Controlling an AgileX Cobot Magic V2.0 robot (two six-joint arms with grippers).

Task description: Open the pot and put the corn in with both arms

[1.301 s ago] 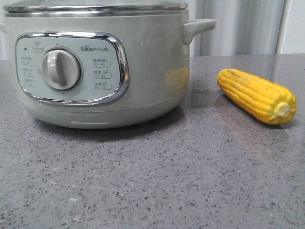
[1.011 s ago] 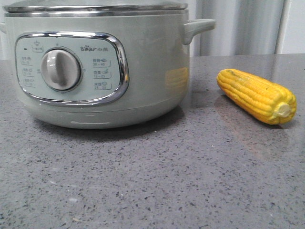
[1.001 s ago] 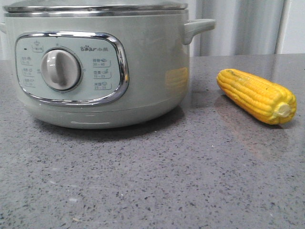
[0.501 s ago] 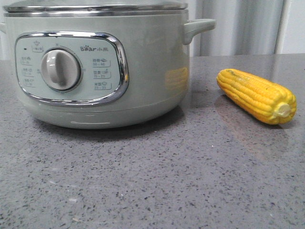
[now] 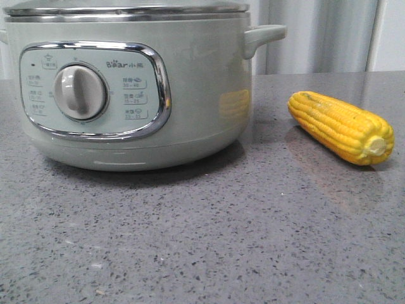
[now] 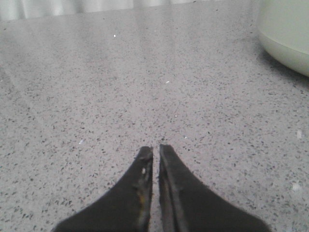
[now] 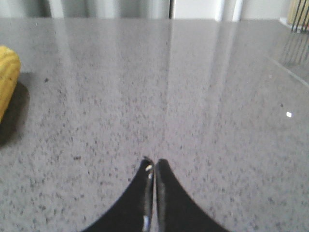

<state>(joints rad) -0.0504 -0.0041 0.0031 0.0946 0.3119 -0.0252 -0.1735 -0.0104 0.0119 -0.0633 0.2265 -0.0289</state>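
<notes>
The pale green pot (image 5: 196, 95) stands at the left of the front view with its steel-rimmed lid (image 5: 126, 9) on, knob and panel facing me. To its right the yellow corn (image 5: 338, 126) lies on the grey counter, pale stub toward me. Neither arm shows in the front view. My left gripper (image 6: 156, 149) is shut on nothing, low over bare counter, with the pot's wall (image 6: 285, 26) off to one side. My right gripper (image 7: 154, 163) is shut and empty too, and one end of the corn (image 7: 7, 77) sits at that view's edge, well apart from the fingertips.
The speckled grey counter (image 5: 202, 240) stretches in front of the pot and corn. The pot's side handle (image 5: 262, 35) juts toward the corn. Pale curtains hang behind the counter. Thin dark rods (image 7: 299, 17) stand at the far corner in the right wrist view.
</notes>
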